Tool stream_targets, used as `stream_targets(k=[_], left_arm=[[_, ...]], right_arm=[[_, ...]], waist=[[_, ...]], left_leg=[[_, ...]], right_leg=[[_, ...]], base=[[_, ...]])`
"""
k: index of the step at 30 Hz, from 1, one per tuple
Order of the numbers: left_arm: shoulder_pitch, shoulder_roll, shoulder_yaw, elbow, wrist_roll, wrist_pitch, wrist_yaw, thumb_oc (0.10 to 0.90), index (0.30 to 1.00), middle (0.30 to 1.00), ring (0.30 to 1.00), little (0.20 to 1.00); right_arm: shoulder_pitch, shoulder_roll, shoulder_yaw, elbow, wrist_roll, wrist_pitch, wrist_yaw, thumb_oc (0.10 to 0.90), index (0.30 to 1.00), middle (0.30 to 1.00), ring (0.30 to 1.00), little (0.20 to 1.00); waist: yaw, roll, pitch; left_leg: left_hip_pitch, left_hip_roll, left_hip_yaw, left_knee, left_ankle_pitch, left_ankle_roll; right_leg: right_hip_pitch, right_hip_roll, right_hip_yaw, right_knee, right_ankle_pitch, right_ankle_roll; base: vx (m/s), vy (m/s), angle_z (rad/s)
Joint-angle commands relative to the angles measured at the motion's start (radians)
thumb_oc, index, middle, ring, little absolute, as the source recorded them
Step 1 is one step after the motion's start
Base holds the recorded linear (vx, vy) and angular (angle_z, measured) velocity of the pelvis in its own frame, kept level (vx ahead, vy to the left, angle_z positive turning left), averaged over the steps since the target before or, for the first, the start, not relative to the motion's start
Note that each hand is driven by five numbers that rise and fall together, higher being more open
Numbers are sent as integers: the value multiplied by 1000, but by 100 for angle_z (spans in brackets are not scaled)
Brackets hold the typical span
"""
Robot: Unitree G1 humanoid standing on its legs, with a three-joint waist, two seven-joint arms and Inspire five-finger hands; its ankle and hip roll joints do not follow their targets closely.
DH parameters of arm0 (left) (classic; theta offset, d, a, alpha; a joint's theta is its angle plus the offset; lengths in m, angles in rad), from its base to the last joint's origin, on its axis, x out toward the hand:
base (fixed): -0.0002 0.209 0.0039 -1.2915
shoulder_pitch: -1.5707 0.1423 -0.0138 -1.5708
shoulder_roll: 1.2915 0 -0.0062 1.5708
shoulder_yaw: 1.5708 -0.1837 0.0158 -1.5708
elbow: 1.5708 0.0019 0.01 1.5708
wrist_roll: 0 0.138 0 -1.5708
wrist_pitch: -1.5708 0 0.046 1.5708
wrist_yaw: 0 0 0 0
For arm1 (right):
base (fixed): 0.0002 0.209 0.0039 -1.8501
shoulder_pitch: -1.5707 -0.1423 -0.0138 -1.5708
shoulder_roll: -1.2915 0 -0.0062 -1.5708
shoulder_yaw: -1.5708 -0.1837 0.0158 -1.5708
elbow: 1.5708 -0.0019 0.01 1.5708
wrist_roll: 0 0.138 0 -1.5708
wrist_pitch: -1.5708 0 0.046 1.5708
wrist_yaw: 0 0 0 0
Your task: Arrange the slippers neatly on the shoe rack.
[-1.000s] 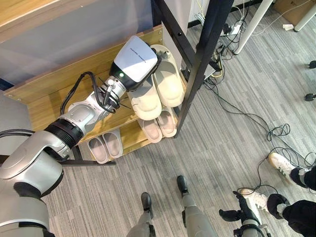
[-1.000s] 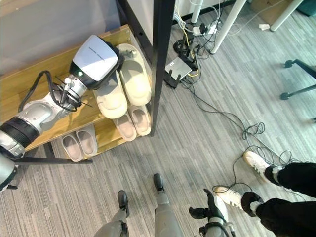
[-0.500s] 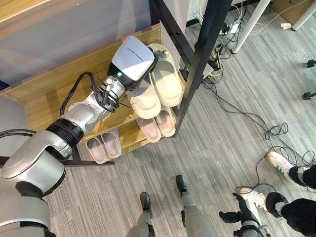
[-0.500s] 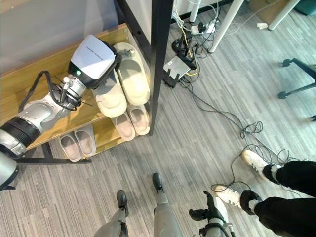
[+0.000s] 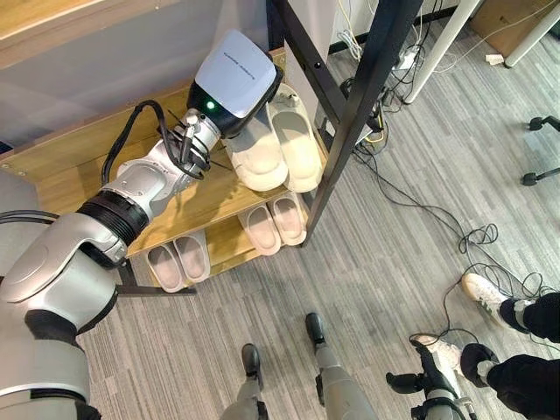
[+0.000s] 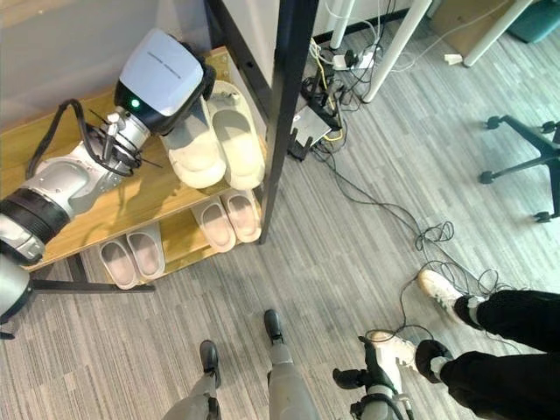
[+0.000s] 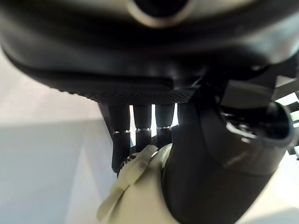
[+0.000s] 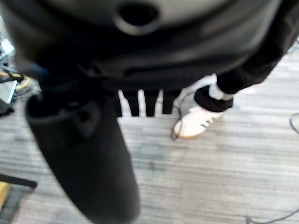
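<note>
On the top shelf of the wooden shoe rack (image 5: 175, 203) lie two cream slippers side by side. My left hand (image 5: 262, 98) reaches in from the left and is shut on the left cream slipper (image 5: 258, 162). In the left wrist view its fingers (image 7: 140, 135) and thumb (image 7: 205, 177) curl round that slipper (image 7: 135, 196). The right cream slipper (image 5: 297, 149) lies free beside it, toes about level. My right hand (image 5: 409, 382) hangs low over the floor, open, with straight fingers (image 8: 149, 102).
Two pairs of pink slippers rest on the lower shelf, one pair on the right (image 5: 273, 223) and one on the left (image 5: 175, 261). A black metal post (image 5: 350, 114) stands by the rack's right end. Cables (image 5: 411, 192) trail over the floor. A person's legs and white shoes (image 5: 481, 287) are at the lower right.
My left hand has pushed the held cream slipper further back on the top shelf, so its toe is now level with its partner. The camera has shifted a little.
</note>
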Motion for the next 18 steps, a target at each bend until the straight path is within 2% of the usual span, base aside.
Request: stream_targets(k=[1,13,18], left_arm=[[-212,-39,68,98,-58,37,65,800,900,900,900,900],[-246,-77,45,160,-51,52,23,800,900,900,900,900],[-233,-89,67,144,-68,50,14,800,900,900,900,900]], right_arm=[[26,-59,-20,12,6,-7,-36,800,900,900,900,900],[15,-60,-20,18,21,-3,-20,800,900,900,900,900],[17,-52,-19,17,27,3,-15,800,900,900,900,900]], waist=[[-2,23,-35],[3,14,-32],[8,13,-34]], left_leg=[[1,-26,18,2,-65,-6],[1,-28,17,2,-59,-2],[6,-29,16,2,-59,-2]], right_leg=[[58,10,-26,4,-117,84],[56,8,-25,4,-112,84],[65,9,-25,4,-114,83]], base=[[0,0,0],[0,0,0],[0,0,0]])
